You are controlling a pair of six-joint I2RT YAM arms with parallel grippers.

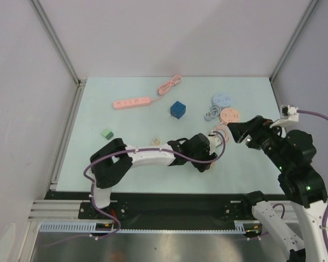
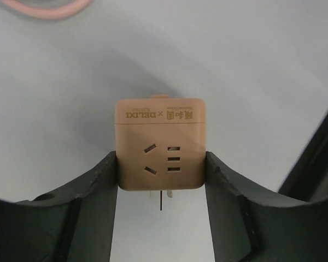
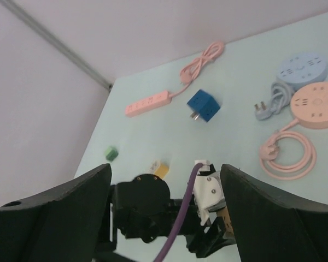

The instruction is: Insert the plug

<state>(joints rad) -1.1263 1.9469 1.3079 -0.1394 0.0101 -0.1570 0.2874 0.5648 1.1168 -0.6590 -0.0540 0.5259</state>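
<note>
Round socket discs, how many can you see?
2. The blue disc lies at the table's far right; the pink disc sits just nearer, beside it. Others could be hidden.

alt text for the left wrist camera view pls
A peach DELIXI cube adapter sits in the left gripper, its two dark fingers touching both sides. The adapter's face shows socket slots, with metal prongs poking out below. Behind is the pale table and a blurred pink cable at the top edge.
</note>
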